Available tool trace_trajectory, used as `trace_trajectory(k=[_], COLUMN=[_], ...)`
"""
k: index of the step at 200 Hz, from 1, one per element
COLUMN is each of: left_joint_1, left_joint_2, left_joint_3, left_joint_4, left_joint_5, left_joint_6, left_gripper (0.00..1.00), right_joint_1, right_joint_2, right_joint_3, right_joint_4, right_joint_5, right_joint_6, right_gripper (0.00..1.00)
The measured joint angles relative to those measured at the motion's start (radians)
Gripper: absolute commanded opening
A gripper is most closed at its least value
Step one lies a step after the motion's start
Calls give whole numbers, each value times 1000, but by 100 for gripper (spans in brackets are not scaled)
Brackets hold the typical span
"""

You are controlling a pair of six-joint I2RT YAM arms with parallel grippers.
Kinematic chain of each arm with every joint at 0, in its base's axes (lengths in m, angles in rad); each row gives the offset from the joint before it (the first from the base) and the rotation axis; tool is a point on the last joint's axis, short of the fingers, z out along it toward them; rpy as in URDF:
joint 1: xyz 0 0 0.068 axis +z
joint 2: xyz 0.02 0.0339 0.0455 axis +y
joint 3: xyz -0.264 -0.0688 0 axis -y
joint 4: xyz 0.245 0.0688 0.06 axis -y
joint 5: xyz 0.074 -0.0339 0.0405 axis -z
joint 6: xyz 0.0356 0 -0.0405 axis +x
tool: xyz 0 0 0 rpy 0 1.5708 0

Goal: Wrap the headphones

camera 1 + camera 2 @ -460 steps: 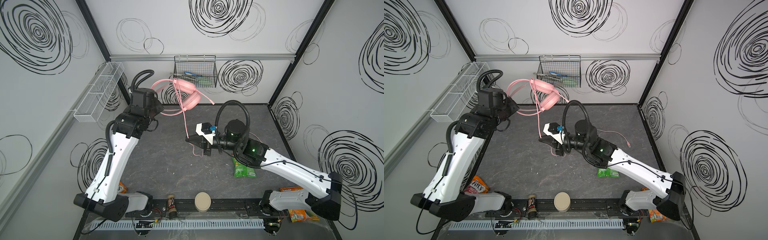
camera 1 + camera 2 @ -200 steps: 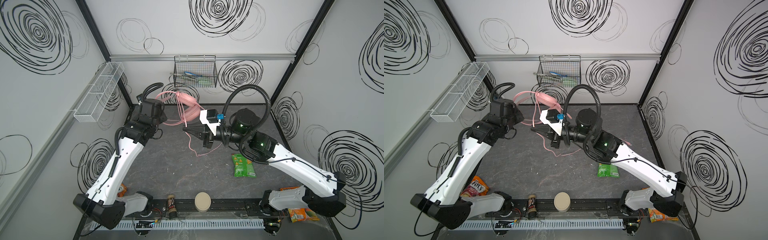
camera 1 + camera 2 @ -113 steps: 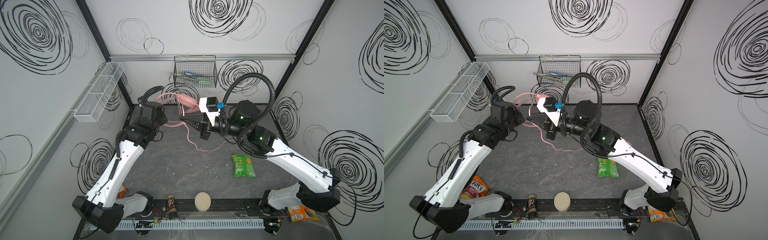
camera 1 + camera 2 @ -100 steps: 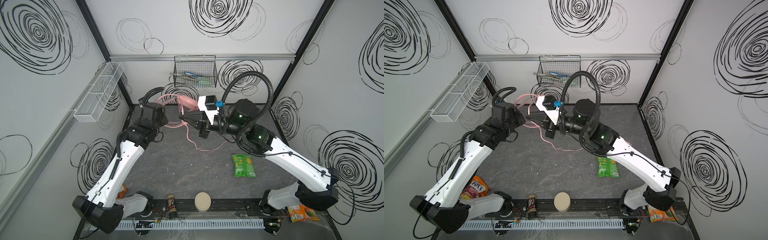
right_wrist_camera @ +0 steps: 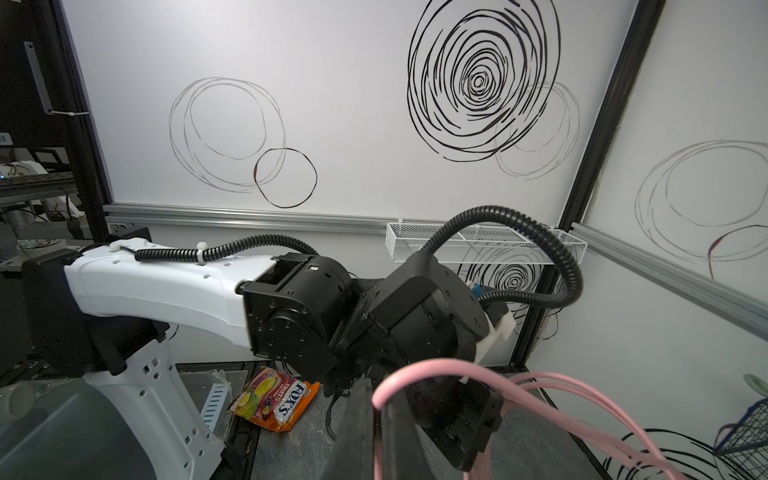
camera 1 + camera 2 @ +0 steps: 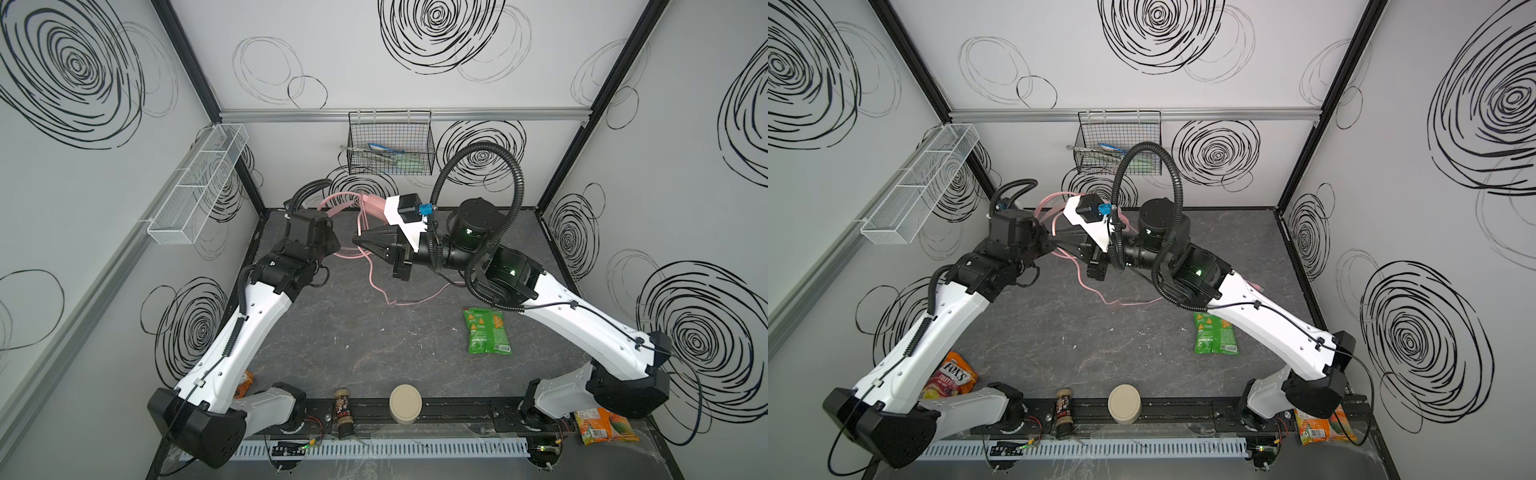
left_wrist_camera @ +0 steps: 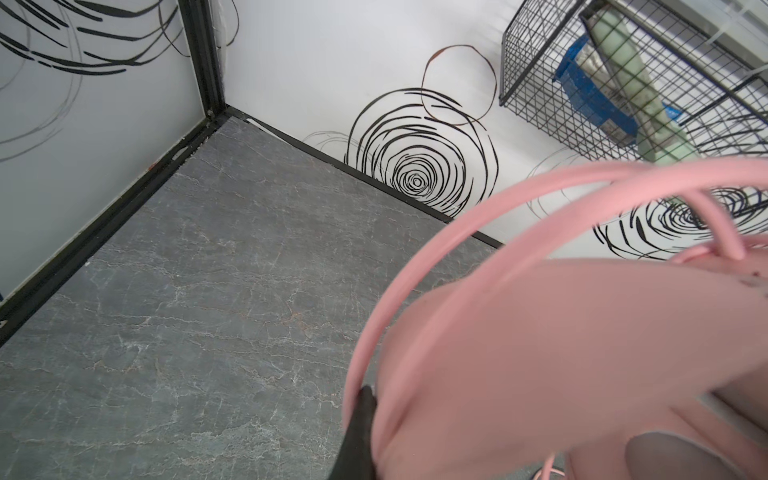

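Left jaws clamp the headphones, right jaws pinch their pink cable (both fully closed).

You see white shells on the left arm and right arm; joints, bases and the right gripper are black; black corrugated conduit loops at each wrist; a green lamp glows on the right arm's black housing.

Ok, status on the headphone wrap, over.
Left gripper shut on headphones, at the headband. Right gripper shut on cable; slack trails over the table. Green snack bag near the slack, not touching.
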Motion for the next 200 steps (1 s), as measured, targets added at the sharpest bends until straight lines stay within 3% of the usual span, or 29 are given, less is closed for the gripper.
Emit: trace_trajectory(k=[32, 65, 129, 200], left_joint_1=[-40, -26, 140, 197], left_joint_2=[0, 0, 10, 59], left_joint_3=[-13, -14, 53, 190], left_joint_4=[-14, -15, -35, -4], left_joint_5=[-4, 15, 118, 302], left_joint_6=[1, -5, -28, -134], left_gripper=[0, 0, 0, 0], right_joint_1=[-6, -14, -11, -11], right_joint_2=[87, 103, -135, -226], right_joint_3=[108, 93, -249, -410], right_joint_4=[-54, -75, -25, 2], right_joint_5=[43, 43, -13, -9], right_joint_6=[13, 25, 33, 21], right_gripper=[0, 0, 0, 0])
